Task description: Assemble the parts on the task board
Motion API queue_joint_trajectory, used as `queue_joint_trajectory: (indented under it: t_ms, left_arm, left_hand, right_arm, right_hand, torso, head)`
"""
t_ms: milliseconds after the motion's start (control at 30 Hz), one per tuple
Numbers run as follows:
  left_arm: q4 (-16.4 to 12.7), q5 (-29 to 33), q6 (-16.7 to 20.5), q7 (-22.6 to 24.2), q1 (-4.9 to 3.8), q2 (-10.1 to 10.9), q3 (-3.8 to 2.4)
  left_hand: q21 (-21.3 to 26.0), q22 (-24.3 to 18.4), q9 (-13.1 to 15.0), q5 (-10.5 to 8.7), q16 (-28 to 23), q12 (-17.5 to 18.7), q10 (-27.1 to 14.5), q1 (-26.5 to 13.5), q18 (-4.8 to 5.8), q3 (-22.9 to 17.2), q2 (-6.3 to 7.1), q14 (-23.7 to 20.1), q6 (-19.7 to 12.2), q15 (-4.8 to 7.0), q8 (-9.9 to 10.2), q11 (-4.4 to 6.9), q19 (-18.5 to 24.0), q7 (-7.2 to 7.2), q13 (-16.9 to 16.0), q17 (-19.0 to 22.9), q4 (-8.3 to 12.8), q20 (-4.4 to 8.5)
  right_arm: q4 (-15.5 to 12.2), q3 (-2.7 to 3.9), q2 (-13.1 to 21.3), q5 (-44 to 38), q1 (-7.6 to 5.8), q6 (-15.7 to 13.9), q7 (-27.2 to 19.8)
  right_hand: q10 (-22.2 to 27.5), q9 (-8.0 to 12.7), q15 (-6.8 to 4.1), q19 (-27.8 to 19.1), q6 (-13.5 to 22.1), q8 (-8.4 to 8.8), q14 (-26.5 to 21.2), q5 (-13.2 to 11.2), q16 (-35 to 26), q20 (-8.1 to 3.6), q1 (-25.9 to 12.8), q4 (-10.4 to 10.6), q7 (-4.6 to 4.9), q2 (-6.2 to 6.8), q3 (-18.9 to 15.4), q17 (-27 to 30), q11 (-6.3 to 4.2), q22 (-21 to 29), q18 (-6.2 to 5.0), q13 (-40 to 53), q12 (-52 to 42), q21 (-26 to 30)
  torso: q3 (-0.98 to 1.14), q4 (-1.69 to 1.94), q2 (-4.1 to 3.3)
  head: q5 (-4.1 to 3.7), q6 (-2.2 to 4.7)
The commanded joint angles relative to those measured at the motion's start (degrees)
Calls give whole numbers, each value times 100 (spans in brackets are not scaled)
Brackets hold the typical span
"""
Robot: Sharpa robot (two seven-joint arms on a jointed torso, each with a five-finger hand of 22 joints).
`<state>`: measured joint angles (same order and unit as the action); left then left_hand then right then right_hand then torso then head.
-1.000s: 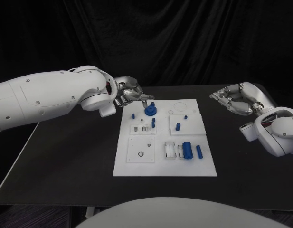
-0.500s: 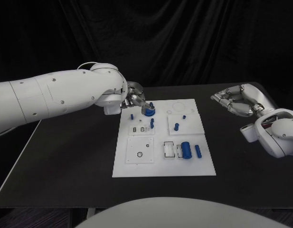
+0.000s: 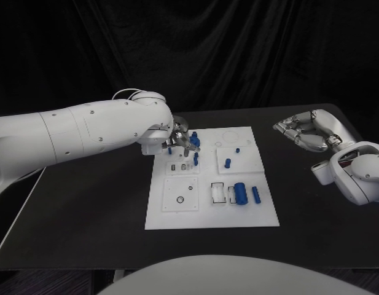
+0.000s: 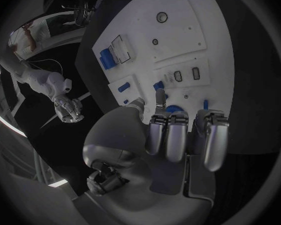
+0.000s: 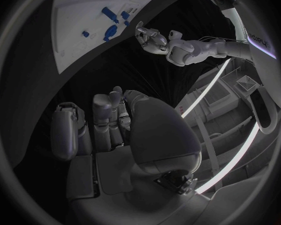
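Note:
The white task board [image 3: 242, 216] lies mid-table, also in the left wrist view [image 4: 184, 25] and right wrist view [image 5: 78, 7]. A round blue part [image 3: 193, 142] stands at its far left corner. My left hand [image 3: 179, 135] is right at it, fingers curled [image 4: 178, 135] with the blue part [image 4: 173, 108] just past their tips; I cannot tell whether it is gripped. Off the board to the right hovers my right hand [image 3: 306, 131], its fingers [image 5: 97, 120] curled in on nothing. A thick blue cylinder [image 3: 239, 193] and a blue rod [image 3: 255, 195] lie near the board's right edge.
More small blue parts are on the board: a peg [image 3: 228, 163], a tiny piece [image 3: 239, 149] and upright pins [image 3: 195, 158] near the left hand. My bulky left arm [image 3: 83, 135] spans the table's left side. Black table [image 3: 83, 209] surrounds the board.
My left hand has moved right and slightly nearer, from beside the round blue part to just in front of it. The right hand has stayed where it was.

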<state>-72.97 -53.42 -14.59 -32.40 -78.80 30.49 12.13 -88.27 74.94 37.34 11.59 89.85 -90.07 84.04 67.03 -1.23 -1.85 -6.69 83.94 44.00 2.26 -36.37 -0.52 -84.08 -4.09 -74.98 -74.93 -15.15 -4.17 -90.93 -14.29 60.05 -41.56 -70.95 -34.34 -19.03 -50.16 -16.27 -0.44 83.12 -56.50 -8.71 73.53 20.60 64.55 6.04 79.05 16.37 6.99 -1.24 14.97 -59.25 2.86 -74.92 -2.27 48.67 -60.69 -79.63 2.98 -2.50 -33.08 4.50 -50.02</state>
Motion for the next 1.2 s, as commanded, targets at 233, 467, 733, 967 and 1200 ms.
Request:
queue_joint_trajectory:
  t_ms: [233,467,733,967,1200]
  left_arm:
    - [132,-25,384,-60,166,-119,-6]
    - [182,-25,496,36,211,-159,-6]
    - [236,-25,693,102,269,-167,-6]
    - [299,-25,667,96,315,-197,-6]
    - [371,-25,659,98,385,-229,-6]
  left_hand:
    - [21,935,98,243,15,7,596,141,-22,-88,44,606,150,83,236,78,-155,23,-1502,-1507,115,72]
    - [77,803,115,204,15,7,596,72,-55,-90,47,606,140,74,439,57,-62,-6,-1502,-1507,60,72]
    - [118,715,135,236,15,7,596,71,-76,-107,59,606,161,65,563,46,-1,-18,-1502,-1507,65,64]
    - [134,685,143,240,15,7,596,59,-84,-112,59,606,184,61,616,41,20,-22,-1502,-1507,59,61]
    - [153,646,153,239,15,7,596,50,-93,-116,60,606,213,60,645,41,47,-21,-1502,-1507,56,59]
  right_arm:
    - [-3,3,11,6,42,4,57]
    - [6,3,11,6,55,26,72]
    - [6,3,9,6,63,14,63]
    - [24,3,-2,6,65,37,97]
    - [42,3,-15,6,66,61,123]
  right_hand:
    - [13,-3,17,-45,6,-15,-45,10,-24,-2,14,33,22,-1,35,9,36,-1132,-54,-40,40,33]
    - [32,-1,18,-50,14,-11,-44,16,-22,-1,18,25,20,3,41,6,34,-1129,-56,-64,55,42]
    - [52,1,18,-57,26,-6,-36,34,-10,0,31,14,19,7,58,-7,33,-1125,-59,-91,73,55]
    - [60,1,17,-57,30,-4,-28,41,2,0,35,12,20,8,64,-20,33,-1125,-59,-104,81,56]
    - [67,3,17,-68,40,0,-21,49,9,0,41,9,23,10,74,-27,34,-1119,-64,-117,89,74]
  torso:
    - [28,-61,-69]
    - [39,-61,-70]
    - [50,-68,-58]
    - [65,-70,-50]
    - [66,-63,-39]
  head:
    - [72,2]
    - [82,2]
    - [83,2]
    - [81,2]
    - [71,2]
